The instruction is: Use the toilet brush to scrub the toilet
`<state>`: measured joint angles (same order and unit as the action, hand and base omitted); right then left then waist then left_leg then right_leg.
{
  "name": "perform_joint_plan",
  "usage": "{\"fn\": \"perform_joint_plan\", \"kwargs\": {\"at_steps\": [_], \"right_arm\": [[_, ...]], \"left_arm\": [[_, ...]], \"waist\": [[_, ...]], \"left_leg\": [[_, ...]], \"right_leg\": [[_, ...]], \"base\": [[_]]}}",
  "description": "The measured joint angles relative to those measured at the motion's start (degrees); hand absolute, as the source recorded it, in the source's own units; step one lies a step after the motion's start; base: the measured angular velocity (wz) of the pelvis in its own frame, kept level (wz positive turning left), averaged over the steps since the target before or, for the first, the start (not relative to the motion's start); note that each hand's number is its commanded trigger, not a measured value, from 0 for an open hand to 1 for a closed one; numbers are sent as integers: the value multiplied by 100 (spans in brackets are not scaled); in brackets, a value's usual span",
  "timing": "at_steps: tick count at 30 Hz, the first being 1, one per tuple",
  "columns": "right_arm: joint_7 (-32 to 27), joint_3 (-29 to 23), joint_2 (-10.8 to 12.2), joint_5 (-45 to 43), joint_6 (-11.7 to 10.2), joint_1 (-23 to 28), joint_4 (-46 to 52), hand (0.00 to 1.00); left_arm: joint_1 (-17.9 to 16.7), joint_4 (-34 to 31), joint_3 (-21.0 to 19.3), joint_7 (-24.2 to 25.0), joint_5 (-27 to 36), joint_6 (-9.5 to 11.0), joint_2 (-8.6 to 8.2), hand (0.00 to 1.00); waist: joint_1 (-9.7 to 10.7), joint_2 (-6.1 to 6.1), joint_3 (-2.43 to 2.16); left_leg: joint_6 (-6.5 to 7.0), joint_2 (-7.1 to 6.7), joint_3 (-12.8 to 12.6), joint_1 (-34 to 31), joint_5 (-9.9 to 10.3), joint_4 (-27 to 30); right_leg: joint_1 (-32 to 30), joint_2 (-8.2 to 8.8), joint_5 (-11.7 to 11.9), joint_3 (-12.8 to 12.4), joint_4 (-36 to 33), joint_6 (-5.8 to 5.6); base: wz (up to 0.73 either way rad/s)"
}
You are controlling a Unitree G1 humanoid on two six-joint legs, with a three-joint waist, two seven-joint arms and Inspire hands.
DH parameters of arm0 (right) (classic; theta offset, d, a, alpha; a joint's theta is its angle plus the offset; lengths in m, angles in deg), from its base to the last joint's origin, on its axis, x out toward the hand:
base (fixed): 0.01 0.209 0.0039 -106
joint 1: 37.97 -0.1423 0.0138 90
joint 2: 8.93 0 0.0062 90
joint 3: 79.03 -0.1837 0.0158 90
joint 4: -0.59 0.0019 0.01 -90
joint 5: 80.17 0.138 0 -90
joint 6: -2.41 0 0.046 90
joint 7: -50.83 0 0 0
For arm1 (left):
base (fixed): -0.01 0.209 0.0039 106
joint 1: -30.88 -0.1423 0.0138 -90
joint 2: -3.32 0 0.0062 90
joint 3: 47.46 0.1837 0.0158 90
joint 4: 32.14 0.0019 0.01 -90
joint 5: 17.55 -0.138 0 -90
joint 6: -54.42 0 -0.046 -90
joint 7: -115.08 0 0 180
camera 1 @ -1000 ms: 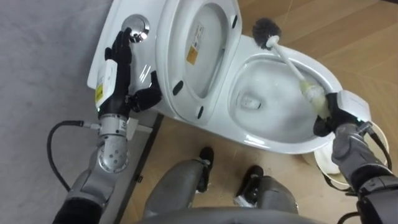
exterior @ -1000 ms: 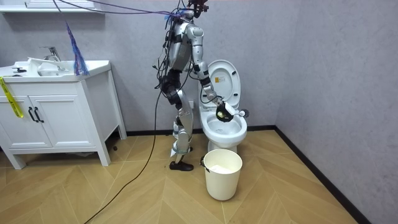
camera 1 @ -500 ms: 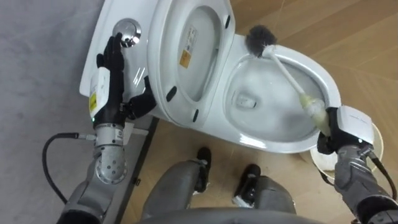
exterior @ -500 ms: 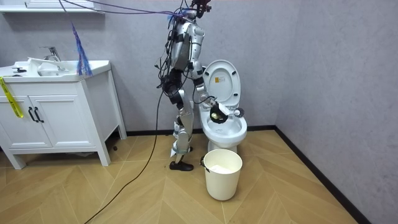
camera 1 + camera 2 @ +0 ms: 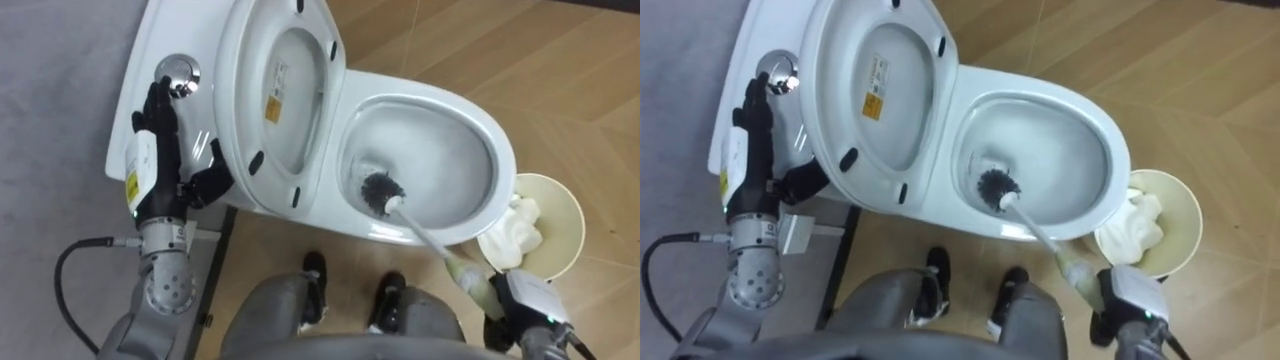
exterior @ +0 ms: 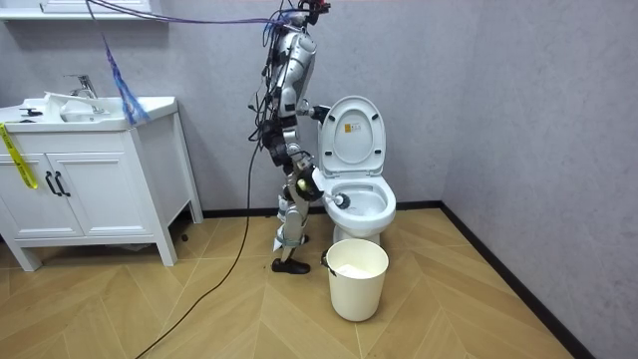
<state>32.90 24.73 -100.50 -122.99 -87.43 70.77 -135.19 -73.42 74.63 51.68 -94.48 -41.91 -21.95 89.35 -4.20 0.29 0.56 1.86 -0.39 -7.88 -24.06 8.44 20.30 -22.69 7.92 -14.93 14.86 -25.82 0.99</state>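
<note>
Now | one brush (image 5: 380,192) | right robot hand (image 5: 515,305) grips it | left robot hand (image 5: 150,150) wide

The sticker (image 5: 272,104) on the lid (image 5: 298,55) seems unreadable.

Bright, even indoor light; soft faint shadows; mild sheen on toilet bowl (image 5: 420,85).

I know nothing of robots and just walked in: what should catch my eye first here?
The dark-bristled toilet brush stands out, its head down in the white toilet bowl, its handle gripped by the right hand at lower right. The left hand lies flat on the tank beside the flush button.
</note>
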Motion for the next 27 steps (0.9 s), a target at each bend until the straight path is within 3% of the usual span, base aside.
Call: {"fn": "perform_joint_plan", "kwargs": {"at_steps": [4, 11, 14, 18, 20, 23, 25, 27], "right_arm": [[59, -45, -18, 0, 2, 9, 20, 100], [-78, 28, -87, 0, 11, -204, -188, 100], [-206, 156, -145, -28, 23, -706, -587, 100], [-258, 404, -414, -255, 20, -1744, -1172, 100], [-298, 549, -577, -326, 10, -2115, -1311, 100], [-437, 787, -912, -616, -52, -2945, -1717, 100], [-446, 1158, -1251, -705, 41, -3476, -1745, 100], [-448, 1221, -1380, -917, 163, -3846, -1840, 100]], "left_arm": [[20, 0, -4, -28, 1, -78, 2, 0], [113, 25, 29, -101, 10, -77, -1, 0], [223, 15, 141, -151, 14, -30, 20, 0], [529, 1, 356, -235, 13, 29, 99, 0], [702, 14, 487, -269, 11, 37, 111, 0], [1027, -9, 711, -357, 7, 181, 224, 0], [1284, -107, 900, -364, 19, 218, 286, 0], [1445, -135, 940, -364, 10, 264, 309, 0]], "waist": [[101, -2, 1], [89, -2, 6], [37, 14, 25], [-196, 29, 52], [-288, 48, 71], [-580, 19, 99], [-799, -14, 143], [-940, -41, 180]], "left_leg": [[47, 0, 0, 50, 18, -84], [77, 9, 4, 6, 25, -22], [88, 28, 49, -233, 33, 136], [100, 52, 81, -662, 28, 332], [114, 39, 149, -855, 4, 381], [116, 50, 177, -1321, 4, 652], [123, 43, 202, -1655, 4, 840], [123, 46, 233, -1840, 5, 944]], "right_leg": [[4, -11, 20, -29, -19, -23], [9, -9, 66, 16, -6, -19], [-144, 7, 77, 110, -74, -3], [-548, 45, 97, 170, -265, 42], [-696, 83, 84, 262, -340, 55], [-1159, 117, 70, 246, -587, 94], [-1487, 176, 28, 272, -818, 136], [-1654, 200, 0, 305, -934, 165]], "base": [[-2], [1], [13], [3], [17], [6], [10], [11]]}}
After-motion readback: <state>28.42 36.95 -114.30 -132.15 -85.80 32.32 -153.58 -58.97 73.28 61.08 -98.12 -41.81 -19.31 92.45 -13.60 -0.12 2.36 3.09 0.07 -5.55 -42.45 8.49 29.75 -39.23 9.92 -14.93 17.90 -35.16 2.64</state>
